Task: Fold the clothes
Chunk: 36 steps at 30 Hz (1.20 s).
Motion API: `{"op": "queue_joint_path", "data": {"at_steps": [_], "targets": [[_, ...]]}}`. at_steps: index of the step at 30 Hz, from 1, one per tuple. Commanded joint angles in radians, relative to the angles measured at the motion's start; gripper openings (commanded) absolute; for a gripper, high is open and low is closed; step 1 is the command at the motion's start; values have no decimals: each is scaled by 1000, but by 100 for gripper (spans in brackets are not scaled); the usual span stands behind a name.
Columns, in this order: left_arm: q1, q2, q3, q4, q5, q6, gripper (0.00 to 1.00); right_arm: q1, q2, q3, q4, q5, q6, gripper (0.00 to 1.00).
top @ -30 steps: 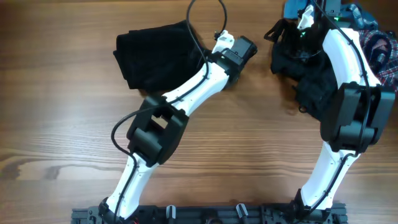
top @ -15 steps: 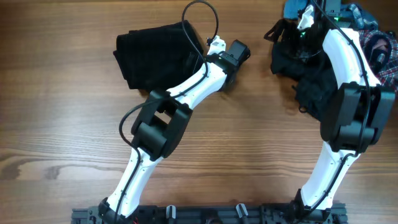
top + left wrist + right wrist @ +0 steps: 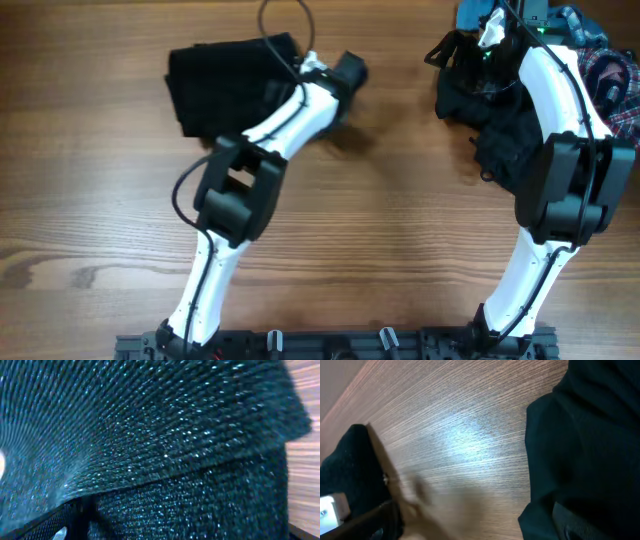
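Now left hand [image 3: 300,68] wide apart against folded black garment [image 3: 215,80]; right hand [image 3: 480,522] wide, gripping nothing

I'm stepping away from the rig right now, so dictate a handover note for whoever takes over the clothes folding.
Left fingers: open, right up against the folded black garment, no grip visible.
Right fingers: open and empty, over the table beside the crumpled black garment.
Done: one black garment lies folded, far left.
Left to do: the crumpled black garment, the teal-blue garment and the plaid garment, far right.
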<state>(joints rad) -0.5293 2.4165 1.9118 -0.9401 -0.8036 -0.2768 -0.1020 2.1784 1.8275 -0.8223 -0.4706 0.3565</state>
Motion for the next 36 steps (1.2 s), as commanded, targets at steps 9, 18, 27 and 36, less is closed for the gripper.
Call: {"op": "queue_joint_path", "data": {"at_steps": [9, 18, 27, 36], "targets": [[67, 35, -11, -13, -8, -24, 4, -2, -2, 0, 20, -24, -16, 100], [104, -25, 29, -63, 67, -24, 4, -2, -2, 0, 16, -24, -17, 100], [242, -165, 274, -179, 283, -15, 4, -2, -2, 0, -5, -24, -17, 100], [375, -238, 452, -246, 342, 132, 4, 29, -2, 0, -5, -24, -16, 100]]}}
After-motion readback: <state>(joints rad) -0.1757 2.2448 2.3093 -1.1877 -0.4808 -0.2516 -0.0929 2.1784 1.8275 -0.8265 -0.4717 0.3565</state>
